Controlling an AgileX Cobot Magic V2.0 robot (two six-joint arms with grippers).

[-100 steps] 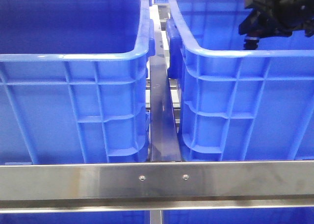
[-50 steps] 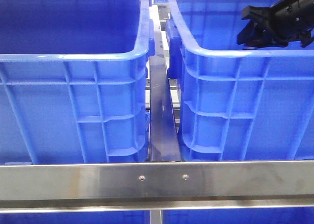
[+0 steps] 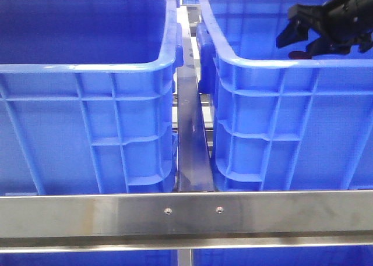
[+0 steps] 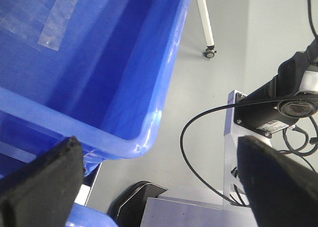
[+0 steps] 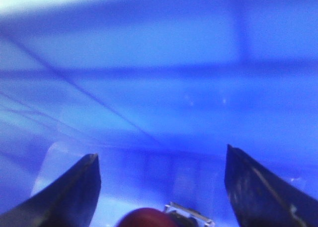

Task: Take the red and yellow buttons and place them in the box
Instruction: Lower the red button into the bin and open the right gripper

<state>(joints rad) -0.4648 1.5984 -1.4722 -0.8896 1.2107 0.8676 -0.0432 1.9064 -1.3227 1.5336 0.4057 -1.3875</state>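
My right gripper (image 3: 296,45) hovers open over the inside of the right-hand blue box (image 3: 262,62), near its front rim. A dark red button (image 3: 296,55) shows just under the fingers, at rim height. In the right wrist view the red button (image 5: 146,218) sits low between the spread fingers (image 5: 74,192), touching neither, with blue box wall behind my right gripper (image 5: 160,155). The yellow button is out of view. My left gripper (image 4: 159,142) is open and holds nothing, beside the corner of a blue crate (image 4: 144,142).
A second blue crate (image 3: 87,68) stands on the left, with a narrow metal channel (image 3: 192,138) between the two. A steel rail (image 3: 186,213) runs across the front. In the left wrist view, grey floor (image 4: 198,103), a black cable and a mounted camera (image 4: 293,103) appear.
The right gripper kept pointing down and to the left and its jaws spread apart. The dark red button now shows below the fingers.
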